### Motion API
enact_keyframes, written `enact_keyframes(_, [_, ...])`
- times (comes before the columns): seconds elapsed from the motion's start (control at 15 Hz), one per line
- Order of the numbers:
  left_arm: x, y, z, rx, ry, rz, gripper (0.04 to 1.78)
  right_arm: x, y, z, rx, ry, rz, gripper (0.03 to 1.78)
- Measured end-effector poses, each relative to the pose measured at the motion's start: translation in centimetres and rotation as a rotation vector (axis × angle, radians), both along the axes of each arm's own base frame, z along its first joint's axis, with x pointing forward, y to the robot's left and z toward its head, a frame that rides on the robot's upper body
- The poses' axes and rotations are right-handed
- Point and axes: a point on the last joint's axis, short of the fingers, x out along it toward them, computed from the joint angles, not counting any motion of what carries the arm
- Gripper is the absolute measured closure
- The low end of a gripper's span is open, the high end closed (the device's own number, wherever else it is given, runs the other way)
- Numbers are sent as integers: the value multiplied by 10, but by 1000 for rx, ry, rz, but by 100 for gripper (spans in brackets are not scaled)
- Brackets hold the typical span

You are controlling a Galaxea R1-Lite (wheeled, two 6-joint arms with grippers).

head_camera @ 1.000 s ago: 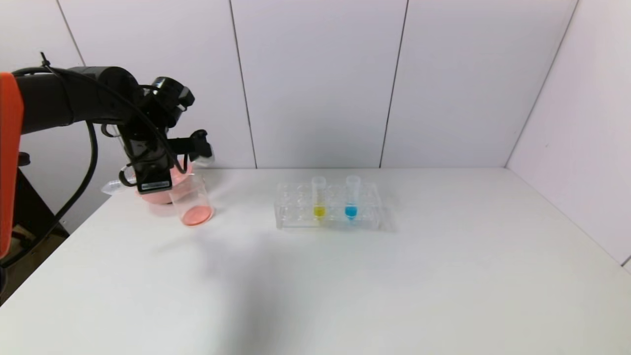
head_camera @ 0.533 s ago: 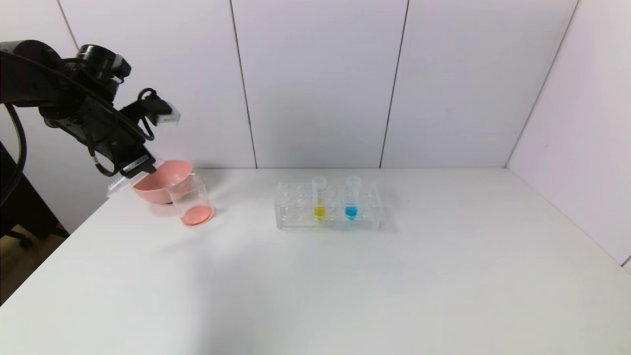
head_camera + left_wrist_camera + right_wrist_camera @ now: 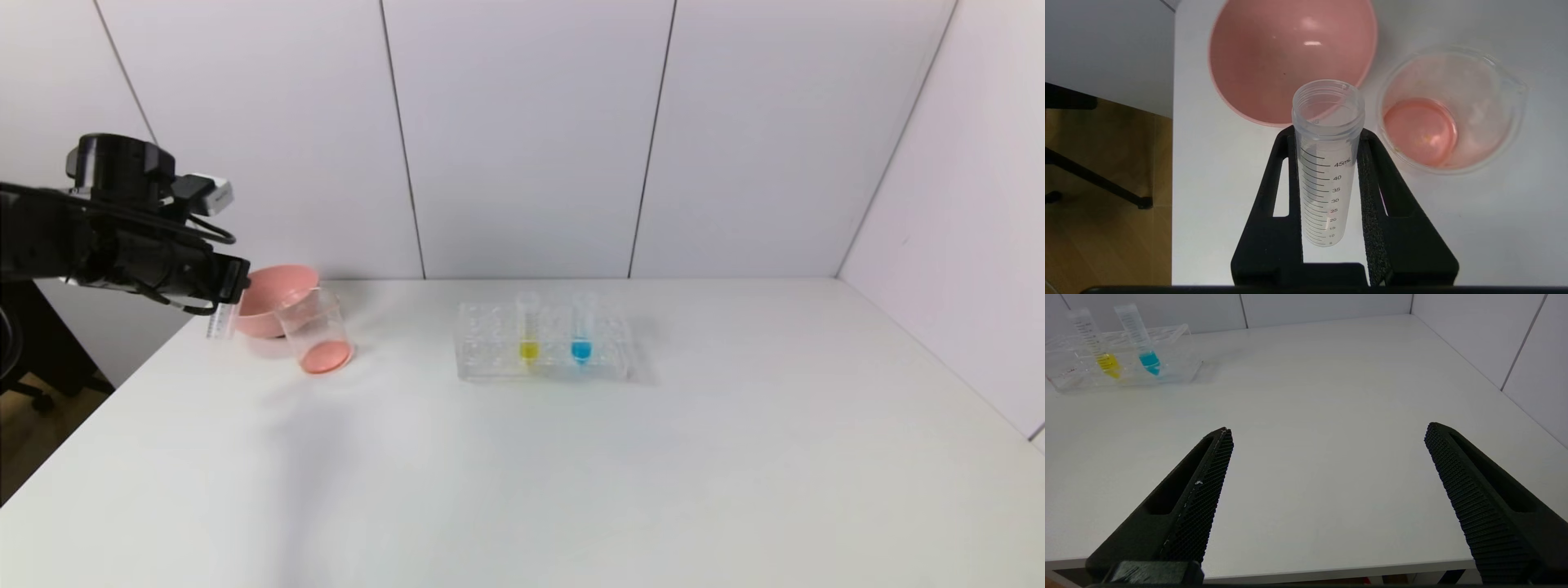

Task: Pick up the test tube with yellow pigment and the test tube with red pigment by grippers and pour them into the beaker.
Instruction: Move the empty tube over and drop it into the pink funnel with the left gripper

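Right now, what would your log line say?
left gripper: shut on emptied tube beside pink bowl | beaker: red liquid | yellow tube: racked | right gripper: open, idle

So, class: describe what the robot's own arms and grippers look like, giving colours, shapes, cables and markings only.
The left gripper is a black claw with two flat tapering fingers, each with a long slot and a rough textured inner pad. In the head view its black arm carries looping black cables and a small white box at the wrist. The right gripper has the same black slotted fingers with ribbed pads.
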Motion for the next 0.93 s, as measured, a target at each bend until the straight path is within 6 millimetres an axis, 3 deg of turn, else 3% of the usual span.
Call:
enact_keyframes(0.2, [-5,7,-10,-38,-288,136,139,0,0,0,0,0,0,10])
enact_keyframes(0.47, [-1,12,0,-52,-607,252,139,0,0,0,0,0,0,10])
enact_keyframes(0.73, [25,14,-11,-107,-633,319,139,0,0,0,0,0,0,10])
enact_keyframes(0.93, [46,4,-24,-157,-608,307,139,0,0,0,0,0,0,10])
